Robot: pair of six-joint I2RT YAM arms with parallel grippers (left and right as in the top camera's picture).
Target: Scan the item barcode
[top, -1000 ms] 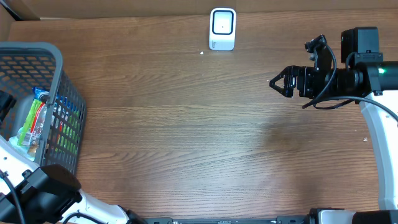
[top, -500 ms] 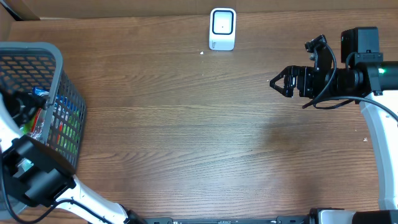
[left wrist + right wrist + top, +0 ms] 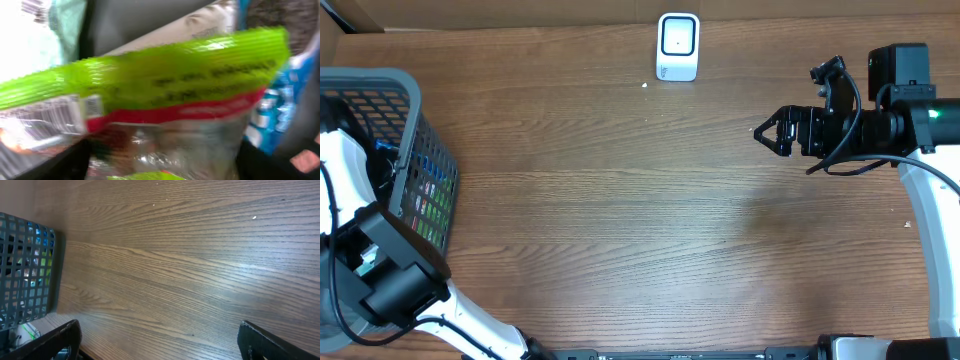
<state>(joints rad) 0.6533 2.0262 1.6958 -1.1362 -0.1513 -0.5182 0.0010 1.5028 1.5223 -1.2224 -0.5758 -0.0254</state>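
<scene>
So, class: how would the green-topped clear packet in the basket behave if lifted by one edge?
The packet looks like thin crinkly film, so it would probably flop and sag. Its glossy surface may slip. Likely light for its size, though the contents are blurred.

table: brown wood grain | basket: grey grid mesh | barcode scanner: white, pale screen with dark border | snack packet: lime-green ridged seal, red band, clear body | right-edge packet: blue
</scene>
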